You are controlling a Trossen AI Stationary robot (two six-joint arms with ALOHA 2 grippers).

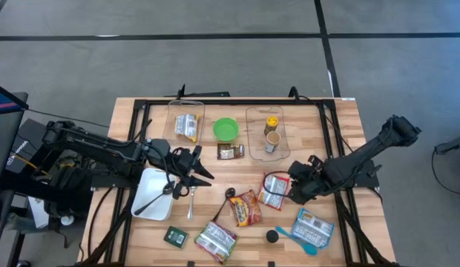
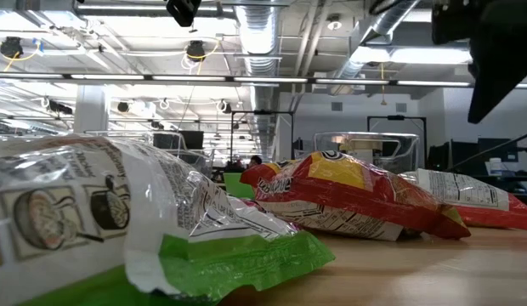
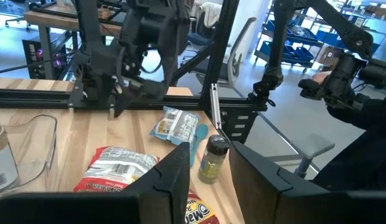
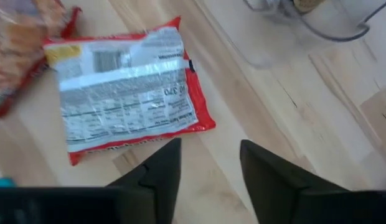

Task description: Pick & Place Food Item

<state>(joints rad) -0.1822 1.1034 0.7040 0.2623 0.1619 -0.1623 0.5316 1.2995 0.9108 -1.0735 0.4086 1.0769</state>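
Table (image 1: 341, 126) holds scattered food packs, two clear bins, a white tray (image 1: 152, 194) and a green bowl (image 1: 225, 130). Right gripper (image 1: 295, 188) hovers just beside the red-edged packet (image 1: 274, 189), which lies flat at table centre-right, fingers (image 4: 157, 171) parted and empty with bare wood between them. Left gripper (image 1: 202, 173) sits by the white tray, fingers (image 3: 174, 174) a little apart, holding nothing.

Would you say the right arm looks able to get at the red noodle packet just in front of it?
Probably yes: the right gripper hangs open just short of the red noodle packet, which lies flat on bare wood with nothing between them.
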